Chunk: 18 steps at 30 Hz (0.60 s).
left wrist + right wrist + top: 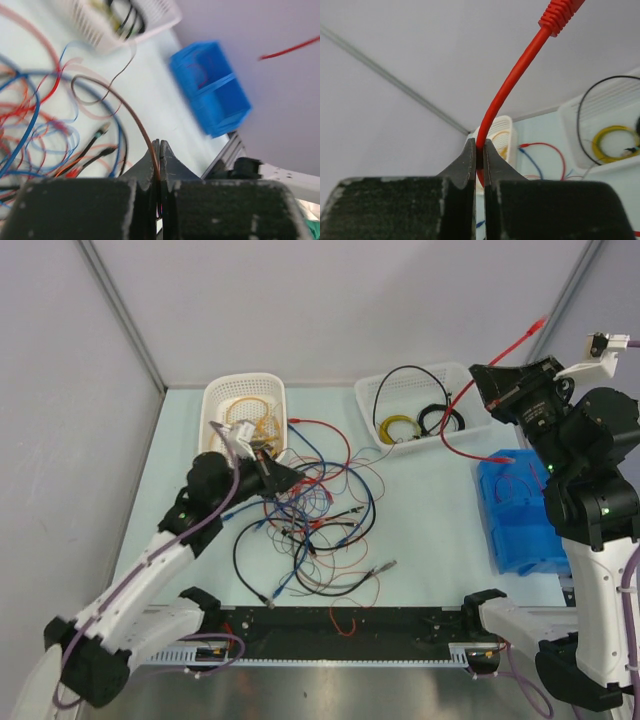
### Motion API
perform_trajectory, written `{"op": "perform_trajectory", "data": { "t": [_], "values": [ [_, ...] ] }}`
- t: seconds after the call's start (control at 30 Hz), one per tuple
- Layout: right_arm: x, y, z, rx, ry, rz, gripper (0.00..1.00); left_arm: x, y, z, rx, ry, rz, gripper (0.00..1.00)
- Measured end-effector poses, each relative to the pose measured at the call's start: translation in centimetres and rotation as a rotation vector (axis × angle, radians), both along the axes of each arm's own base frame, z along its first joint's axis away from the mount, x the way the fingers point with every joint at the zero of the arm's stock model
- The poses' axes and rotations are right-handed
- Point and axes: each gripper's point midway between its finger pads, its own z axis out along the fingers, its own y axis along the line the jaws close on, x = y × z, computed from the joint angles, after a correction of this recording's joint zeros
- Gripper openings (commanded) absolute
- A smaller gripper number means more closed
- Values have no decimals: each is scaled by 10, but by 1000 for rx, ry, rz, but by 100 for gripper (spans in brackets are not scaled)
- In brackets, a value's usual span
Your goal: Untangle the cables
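Left jaws are closed on a thin brown wire [142,131] from the tangle [310,510]; right jaws clamp a red cable [516,71] aloft.

No text can be read in any of the views: no label, no brand, no number, no sign. The blue bin [515,540], the two white baskets [366,392], the white arms [150,570] and the cables [310,510] show only plain surfaces. The left wrist view is too blurred to show small print.
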Motion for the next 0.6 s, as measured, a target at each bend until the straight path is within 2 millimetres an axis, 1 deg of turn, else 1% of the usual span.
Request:
{"op": "perform_trajectory", "data": {
  "t": [0.1, 0.23, 0.27, 0.3, 0.37, 0.5, 0.57, 0.6],
  "values": [
    [9, -24, -10, -35, 25, -136, 0, -26, 12, 63, -73, -161, 6, 0],
    [15, -52, -16, -67, 36, -278, 0, -48, 28, 130, -146, -306, 32, 0],
    [15, -57, -18, -72, 39, -300, 0, -51, 30, 140, -156, -326, 34, 0],
    [16, -62, -19, -77, 41, -325, 0, -54, 30, 150, -164, -344, 33, 0],
    [18, -72, -22, -88, 48, -370, 0, -57, 29, 162, -171, -355, 25, 0],
    [21, -86, -28, -110, 63, -439, 0, -55, 19, 169, -158, -324, 1, 0],
    [20, -92, -31, -121, 72, -468, 0, -54, 15, 180, -156, -324, -10, 0],
    [20, -95, -33, -128, 76, -483, 0, -52, 11, 190, -150, -325, -16, 0]
  ]
}}
